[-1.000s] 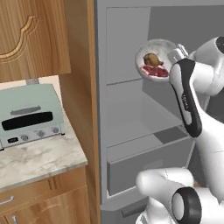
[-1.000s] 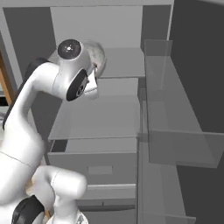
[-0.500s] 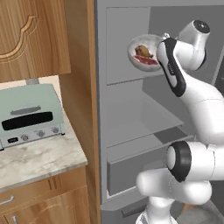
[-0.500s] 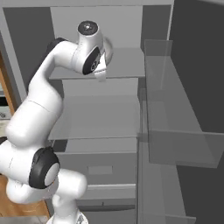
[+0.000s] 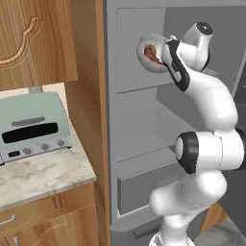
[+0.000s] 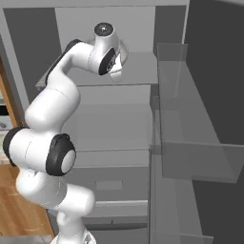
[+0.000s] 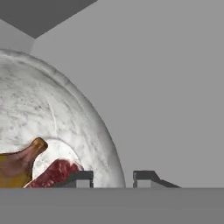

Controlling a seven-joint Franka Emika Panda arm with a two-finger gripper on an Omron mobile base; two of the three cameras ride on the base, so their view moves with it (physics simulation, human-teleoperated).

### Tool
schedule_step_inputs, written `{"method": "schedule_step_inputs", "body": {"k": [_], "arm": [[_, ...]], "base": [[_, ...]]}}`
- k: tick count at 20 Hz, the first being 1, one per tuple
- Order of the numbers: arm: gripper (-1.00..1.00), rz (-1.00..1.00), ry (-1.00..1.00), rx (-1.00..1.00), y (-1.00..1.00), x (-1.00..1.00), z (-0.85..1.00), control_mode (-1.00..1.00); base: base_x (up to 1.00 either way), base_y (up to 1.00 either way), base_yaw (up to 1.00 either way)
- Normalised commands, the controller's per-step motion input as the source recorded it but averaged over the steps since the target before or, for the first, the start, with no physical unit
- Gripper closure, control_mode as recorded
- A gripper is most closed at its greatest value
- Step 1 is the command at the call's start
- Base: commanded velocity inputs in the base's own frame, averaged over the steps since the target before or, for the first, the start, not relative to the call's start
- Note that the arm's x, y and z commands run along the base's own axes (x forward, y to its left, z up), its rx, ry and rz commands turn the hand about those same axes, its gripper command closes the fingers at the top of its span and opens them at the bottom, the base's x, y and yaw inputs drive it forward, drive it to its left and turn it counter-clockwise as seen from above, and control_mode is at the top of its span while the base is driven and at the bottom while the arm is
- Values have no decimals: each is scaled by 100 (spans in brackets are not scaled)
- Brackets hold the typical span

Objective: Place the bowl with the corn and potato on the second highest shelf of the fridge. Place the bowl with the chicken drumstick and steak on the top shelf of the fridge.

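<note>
1. Left base view: open fridge beside a wooden cabinet, with a pale green toaster oven on the marble counter.
2. White arm raised high into the upper fridge compartment, wrist level with the top shelf.
3. Second highest shelf lower down, bare where visible.
4. Pale grey marbled bowl held tilted on its side at the gripper, above the top shelf; whether touching the shelf cannot be told.
5. Gripper clamped on the bowl's rim, one fingertip inside the bowl, the other outside.
6. Dark red steak low in the bowl, just beside the inner fingertip.
7. Golden-brown chicken drumstick touching the steak's far side.
</note>
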Motion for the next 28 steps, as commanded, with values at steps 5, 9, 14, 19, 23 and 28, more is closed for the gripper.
{"method": "schedule_step_inputs", "body": {"k": [5,9,14,19,23,28], "arm": [[-100,0,-44,-6,17,-91,14,-100],[-100,0,-35,-2,19,-100,56,-100],[-100,0,-9,0,16,-100,32,-100],[-100,7,35,0,9,-100,-9,-100],[-100,14,52,-10,6,-100,-86,-100],[-100,12,50,-13,13,-100,-98,-100]], "base": [[0,0,0],[0,0,0],[0,0,0],[0,0,0],[0,0,0],[0,0,0]]}}
